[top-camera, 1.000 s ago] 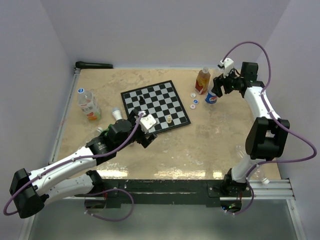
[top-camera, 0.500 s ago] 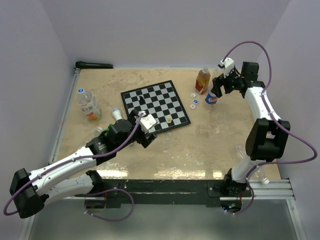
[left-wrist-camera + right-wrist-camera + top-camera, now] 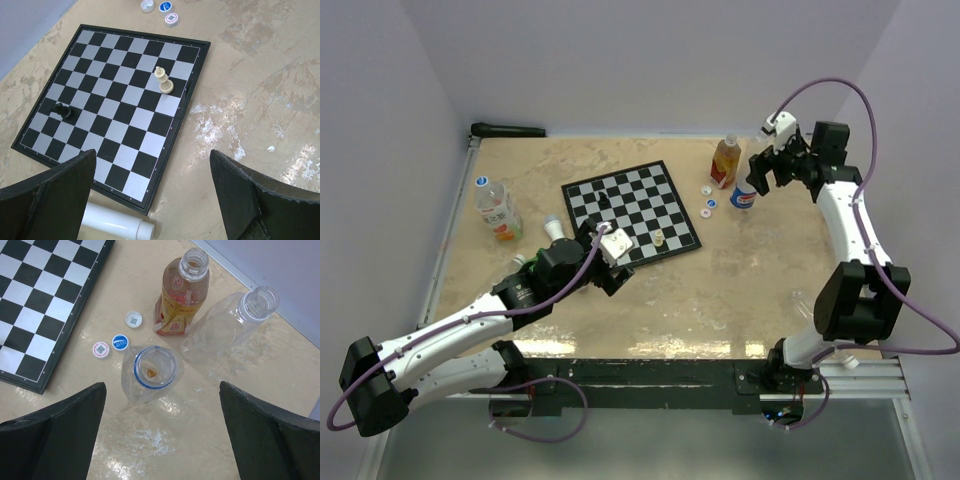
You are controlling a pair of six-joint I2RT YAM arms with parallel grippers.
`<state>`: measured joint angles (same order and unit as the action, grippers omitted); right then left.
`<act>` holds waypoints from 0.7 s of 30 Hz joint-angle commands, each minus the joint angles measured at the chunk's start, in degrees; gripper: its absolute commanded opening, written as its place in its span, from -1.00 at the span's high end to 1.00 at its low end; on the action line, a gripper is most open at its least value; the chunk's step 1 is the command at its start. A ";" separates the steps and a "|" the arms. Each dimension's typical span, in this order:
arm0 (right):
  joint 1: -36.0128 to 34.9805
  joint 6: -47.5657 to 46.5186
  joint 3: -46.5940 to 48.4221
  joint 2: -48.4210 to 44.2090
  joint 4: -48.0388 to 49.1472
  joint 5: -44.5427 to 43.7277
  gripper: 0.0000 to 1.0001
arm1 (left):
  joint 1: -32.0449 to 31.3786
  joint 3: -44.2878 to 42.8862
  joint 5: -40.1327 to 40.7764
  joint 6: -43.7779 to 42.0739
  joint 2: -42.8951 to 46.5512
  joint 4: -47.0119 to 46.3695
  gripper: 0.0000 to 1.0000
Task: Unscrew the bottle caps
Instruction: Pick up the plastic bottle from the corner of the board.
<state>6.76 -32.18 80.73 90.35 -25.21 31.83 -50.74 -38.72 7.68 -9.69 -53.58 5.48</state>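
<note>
Your three bottle caps (image 3: 120, 342): white, blue and pink-rimmed white, loose on the table (image 3: 200, 450) between chessboard (image 3: 40, 300) and uncapped bottles (image 3: 180, 295). Right gripper (image 3: 162, 385) is spread wide and empty, pulled back from the blue-ringed bottle (image 3: 134, 390) since earlier. Left gripper (image 3: 152, 155) is wide and empty.

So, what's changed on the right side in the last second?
The right gripper shifted slightly away from the blue-ringed bottle, toward the table's right edge, and its elbow swung outward. Its jaws stand open, holding nothing; that bottle has no cap on. Unchanged: the left gripper, open over the chessboard, the other bottles and the three loose caps.
</note>
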 commanded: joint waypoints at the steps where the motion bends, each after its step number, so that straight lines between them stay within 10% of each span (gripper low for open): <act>1: 0.79 -2.09 -1.01 -4.29 -2.64 -1.69 -0.96 | 0.20 -0.13 -0.21 -0.77 0.67 -1.17 -1.00; 21: 10.90 -15.45 -7.33 -17.65 -17.41 -3.36 -0.96 | 0.20 -0.22 0.23 -0.77 0.76 -1.08 -1.00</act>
<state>16.75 -44.21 74.78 75.59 -39.44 29.41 -50.74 -38.72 7.68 -9.69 -53.56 5.48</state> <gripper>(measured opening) 0.982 0.997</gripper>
